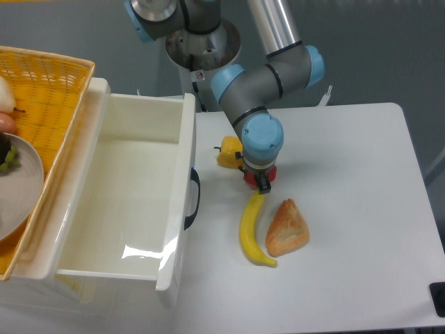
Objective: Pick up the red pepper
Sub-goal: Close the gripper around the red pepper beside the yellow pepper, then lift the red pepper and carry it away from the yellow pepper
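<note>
I've got the end effector (261,182) right down over the red pepper (250,178), just beyond the banana's (254,229) upper tip on the tabletop (348,174); jaw opening hidden, can't tell grip. Lift's not done yet, I reckon; pepper looks grounded.

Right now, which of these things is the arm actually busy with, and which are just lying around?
Busy with:
red pepper, mostly hidden under the gripper

Just lying around:
yellow pepper
banana
pastry
open white drawer
yellow basket
plate
</note>
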`<state>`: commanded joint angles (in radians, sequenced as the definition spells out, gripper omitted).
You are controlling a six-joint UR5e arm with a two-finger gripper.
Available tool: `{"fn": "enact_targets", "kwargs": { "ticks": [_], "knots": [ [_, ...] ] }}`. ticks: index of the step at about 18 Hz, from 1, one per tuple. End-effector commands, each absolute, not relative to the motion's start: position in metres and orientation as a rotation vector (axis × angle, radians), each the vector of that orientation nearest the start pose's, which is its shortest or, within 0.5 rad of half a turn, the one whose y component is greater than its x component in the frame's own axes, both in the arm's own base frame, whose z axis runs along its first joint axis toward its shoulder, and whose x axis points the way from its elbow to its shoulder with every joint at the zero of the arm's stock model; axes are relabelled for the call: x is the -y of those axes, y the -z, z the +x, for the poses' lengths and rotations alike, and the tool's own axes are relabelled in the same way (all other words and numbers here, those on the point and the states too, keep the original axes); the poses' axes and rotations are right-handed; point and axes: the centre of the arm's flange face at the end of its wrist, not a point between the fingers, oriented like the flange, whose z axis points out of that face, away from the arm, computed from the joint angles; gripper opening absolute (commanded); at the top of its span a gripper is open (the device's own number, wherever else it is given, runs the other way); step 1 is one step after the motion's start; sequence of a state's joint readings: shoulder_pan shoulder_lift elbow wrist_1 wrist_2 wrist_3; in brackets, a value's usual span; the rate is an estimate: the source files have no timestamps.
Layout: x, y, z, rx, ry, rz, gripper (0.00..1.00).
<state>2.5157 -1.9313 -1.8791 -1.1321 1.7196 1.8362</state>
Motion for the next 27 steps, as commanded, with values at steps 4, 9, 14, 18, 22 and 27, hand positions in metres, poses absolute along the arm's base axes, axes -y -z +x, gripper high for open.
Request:
{"fn": "enact_targets", "kwargs": {
  "ticks": [4,9,14,18,22,27],
  "knots": [
    [-0.408,-0.198,-0.364,-1.453,0.333,-2.975,0.87],
    [-0.409,-0.192,-0.365,-1.453,0.345,-2.978,0.87],
    [-0.410,-0.191,-0.366,-1.455,0.348,-2.976,0.74],
    [-0.407,-0.195,-0.371,-1.452,0.338,-2.973,0.54],
    [-0.406,-0.200,-0.378,-1.440,0.320,-2.976,0.39],
    [-0.404,-0.222,-0.401,-1.400,0.252,-2.997,0.38]
  ]
}}
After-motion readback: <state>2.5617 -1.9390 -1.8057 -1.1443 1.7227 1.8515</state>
